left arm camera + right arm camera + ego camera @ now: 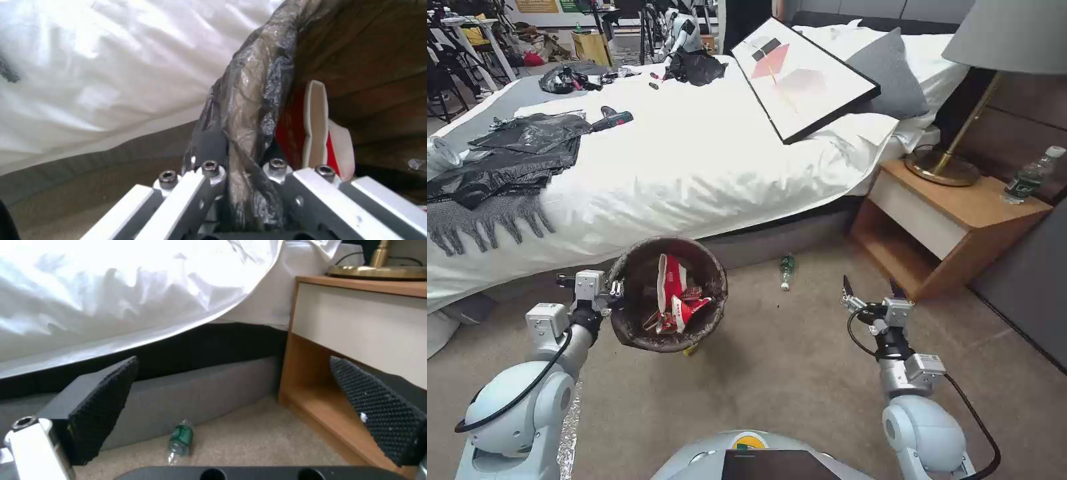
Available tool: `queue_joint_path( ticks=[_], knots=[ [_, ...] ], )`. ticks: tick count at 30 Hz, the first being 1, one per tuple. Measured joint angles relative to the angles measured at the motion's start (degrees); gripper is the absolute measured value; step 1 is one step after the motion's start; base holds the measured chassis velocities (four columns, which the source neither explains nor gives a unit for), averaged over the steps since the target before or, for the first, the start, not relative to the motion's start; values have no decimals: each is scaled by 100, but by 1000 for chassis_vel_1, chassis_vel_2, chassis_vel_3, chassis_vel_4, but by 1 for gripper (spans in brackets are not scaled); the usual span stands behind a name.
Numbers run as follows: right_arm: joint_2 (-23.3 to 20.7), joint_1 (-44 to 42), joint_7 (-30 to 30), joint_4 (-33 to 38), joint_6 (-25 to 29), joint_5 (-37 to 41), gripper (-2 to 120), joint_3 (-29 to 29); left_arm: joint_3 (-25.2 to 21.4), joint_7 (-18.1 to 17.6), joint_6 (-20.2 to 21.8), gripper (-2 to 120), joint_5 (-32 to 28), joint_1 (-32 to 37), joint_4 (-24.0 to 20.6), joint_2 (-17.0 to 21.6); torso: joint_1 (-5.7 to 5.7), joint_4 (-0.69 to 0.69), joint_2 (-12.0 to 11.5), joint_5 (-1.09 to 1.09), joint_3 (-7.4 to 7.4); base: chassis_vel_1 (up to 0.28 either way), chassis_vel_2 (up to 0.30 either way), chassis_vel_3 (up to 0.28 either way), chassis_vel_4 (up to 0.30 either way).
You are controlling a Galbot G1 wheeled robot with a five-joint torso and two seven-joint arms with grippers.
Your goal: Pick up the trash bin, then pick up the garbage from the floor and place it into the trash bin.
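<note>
Bin point(668, 293) first: you have it lifted at lower left of centre in the head view, tipped so its mouth faces the camera, with red-and-white snack packets point(675, 301) lying inside against the dark bag lining. Your left gripper point(616, 291) is clamped on the bin's rim at its left edge. The left wrist view gives you what the head view cannot: the crinkled bag point(249, 110) pinched tight between the closed fingers point(209, 150), and one packet point(313, 126) standing just inside the rim.

Move right and you find a small green bottle point(787, 269) lying on the carpet point(800, 373) just beside the bed base, between the bin and the wooden nightstand point(960, 220). Your right gripper point(872, 291) hovers at lower right, jaws spread wide and holding nothing. The right wrist view shows you the bottle point(180, 439) on its side, framed between the two ribbed pads point(106, 400), well apart from them.
</note>
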Motion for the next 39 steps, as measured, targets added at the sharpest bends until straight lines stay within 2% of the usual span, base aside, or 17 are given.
queue_joint_path(
  ticks=[39],
  knots=[
    [14, -13, -77, -28, 6, 26, 100, -43, -15, 14, 2, 3, 1, 13, -29, -10, 0, 0, 0, 0, 0, -38, 37, 40, -39]
  ],
)
